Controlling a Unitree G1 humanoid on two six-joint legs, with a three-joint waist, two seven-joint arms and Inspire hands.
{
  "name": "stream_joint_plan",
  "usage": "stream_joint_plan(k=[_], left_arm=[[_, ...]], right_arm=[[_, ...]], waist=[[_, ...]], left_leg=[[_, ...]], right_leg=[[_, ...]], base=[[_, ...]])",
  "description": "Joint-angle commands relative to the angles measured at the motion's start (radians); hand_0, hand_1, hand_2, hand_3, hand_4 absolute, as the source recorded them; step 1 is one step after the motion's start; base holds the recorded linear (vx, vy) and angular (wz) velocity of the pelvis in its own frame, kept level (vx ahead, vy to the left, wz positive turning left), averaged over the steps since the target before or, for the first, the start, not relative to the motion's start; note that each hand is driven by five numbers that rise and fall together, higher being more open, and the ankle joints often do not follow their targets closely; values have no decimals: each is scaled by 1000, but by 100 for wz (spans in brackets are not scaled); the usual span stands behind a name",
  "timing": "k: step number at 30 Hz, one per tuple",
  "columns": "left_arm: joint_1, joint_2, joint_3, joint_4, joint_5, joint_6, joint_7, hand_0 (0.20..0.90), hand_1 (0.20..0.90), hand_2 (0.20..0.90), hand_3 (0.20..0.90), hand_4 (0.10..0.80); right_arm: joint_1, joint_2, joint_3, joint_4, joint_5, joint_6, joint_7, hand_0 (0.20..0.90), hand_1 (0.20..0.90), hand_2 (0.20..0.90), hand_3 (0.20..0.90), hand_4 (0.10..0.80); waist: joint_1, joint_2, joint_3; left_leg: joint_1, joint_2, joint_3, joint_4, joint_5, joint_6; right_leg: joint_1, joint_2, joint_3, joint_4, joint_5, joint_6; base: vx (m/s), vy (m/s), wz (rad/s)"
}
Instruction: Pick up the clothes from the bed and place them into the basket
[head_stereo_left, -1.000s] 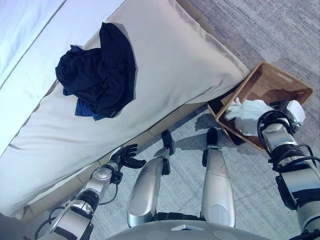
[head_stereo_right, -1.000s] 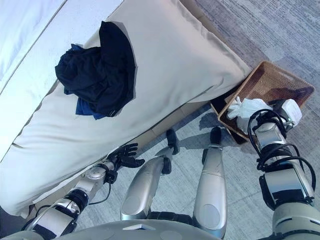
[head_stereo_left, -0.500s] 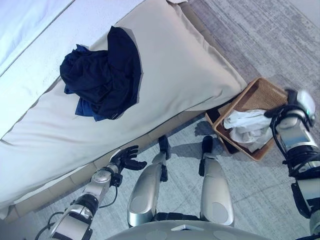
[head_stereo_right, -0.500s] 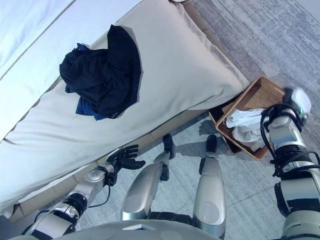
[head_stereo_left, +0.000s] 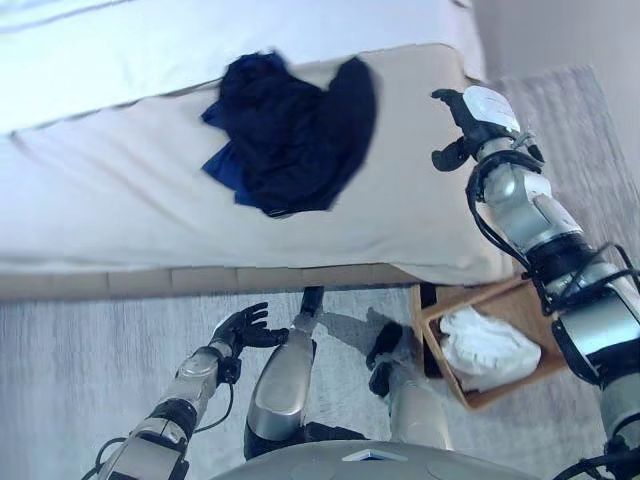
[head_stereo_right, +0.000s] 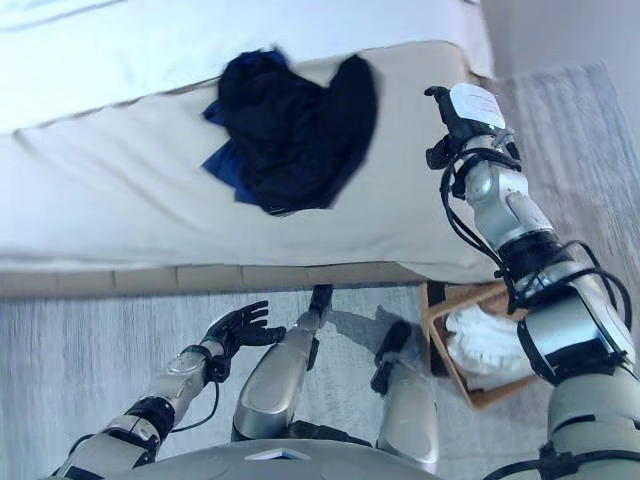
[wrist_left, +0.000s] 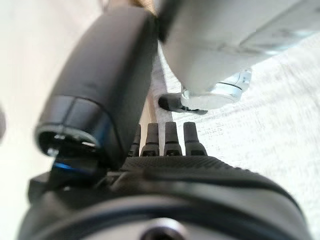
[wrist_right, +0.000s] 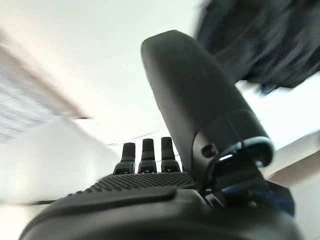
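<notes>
A heap of dark navy and black clothes (head_stereo_left: 290, 135) lies on the beige cover of the bed (head_stereo_left: 120, 200), near its far side. My right hand (head_stereo_left: 470, 118) is open and empty, raised over the bed's right end, to the right of the heap and apart from it; the heap shows past its fingers in the right wrist view (wrist_right: 260, 45). A brown wicker basket (head_stereo_left: 470, 395) stands on the floor by the bed's right corner with a white garment (head_stereo_left: 482, 345) in it. My left hand (head_stereo_left: 243, 328) is open and empty, low beside the bed's front edge.
The bed's front edge (head_stereo_left: 200, 277) runs across the view, with grey carpet (head_stereo_left: 80, 380) below it. A white sheet (head_stereo_left: 150, 40) covers the bed's far part. Carpet also lies to the right of the bed (head_stereo_left: 590, 130).
The camera has swung left, shifting the whole scene. My right hand has left the basket, where the white garment now lies, and risen over the bed's right end. The left hand stays low.
</notes>
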Motion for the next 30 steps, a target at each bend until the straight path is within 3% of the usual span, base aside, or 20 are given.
stream_joint_plan(k=[1, 9, 15, 16, 21, 23, 26, 30], left_arm=[[75, 134, 4, 32, -33, 7, -14, 900, 900, 900, 900, 800], [84, 142, 24, 39, -50, -71, -56, 900, 900, 900, 900, 800], [113, 131, 29, 17, -39, -109, -73, 900, 900, 900, 900, 800], [120, 131, 27, 7, -43, -117, -73, 900, 900, 900, 900, 800], [121, 127, 28, -13, -49, -120, -58, 900, 900, 900, 900, 800], [124, 129, 26, -13, -52, -126, -54, 900, 900, 900, 900, 800], [140, 126, 21, -12, -58, -138, -33, 900, 900, 900, 900, 800], [158, 112, 40, 8, -48, -152, -13, 900, 900, 900, 900, 800]], right_arm=[[-177, 27, 53, 50, -15, 50, -42, 900, 900, 900, 900, 800], [-308, 83, 95, 410, -75, 222, 14, 900, 900, 900, 900, 800], [-325, 95, 97, 488, -139, 302, 87, 900, 900, 900, 900, 800], [-325, 93, 103, 498, -136, 308, 83, 300, 300, 300, 200, 100], [-347, 100, 81, 483, -43, 250, -50, 300, 300, 300, 200, 100], [-365, 99, 66, 451, 40, 184, -157, 300, 300, 300, 200, 100], [-385, 69, 44, 278, 152, 106, -334, 300, 300, 300, 200, 100], [-361, 33, -33, 63, 159, 54, -494, 300, 300, 300, 200, 100]], waist=[[82, -85, -11], [223, -71, 46], [261, -50, 56], [267, -45, 56], [267, -43, 56], [257, -42, 56], [221, -61, 56], [183, -82, 54]], left_leg=[[-71, -74, 29, 108, -158, 73], [-185, -98, -58, 121, -118, 77], [-239, -104, -70, 122, -96, 79], [-253, -106, -72, 122, -90, 79], [-278, -104, -72, 127, -87, 75], [-278, -100, -72, 131, -91, 73], [-246, -83, -67, 110, -96, 68], [-172, -63, -49, 71, -105, 64]], right_leg=[[13, -35, -61, 44, -26, 10], [-28, -71, -171, 140, -55, 9], [-67, -95, -214, 198, -72, 15], [-76, -97, -222, 202, -73, 19], [-92, -97, -226, 214, -76, 24], [-101, -93, -210, 223, -81, 23], [-88, -69, -163, 196, -76, 25], [-39, -53, -120, 158, -68, 31]], base=[[41, 51, 57], [27, 28, 46], [19, 23, 22], [-3, -10, 13], [-7, -19, 2], [-2, -42, -6], [-2, -51, -4], [7, -57, -27]])
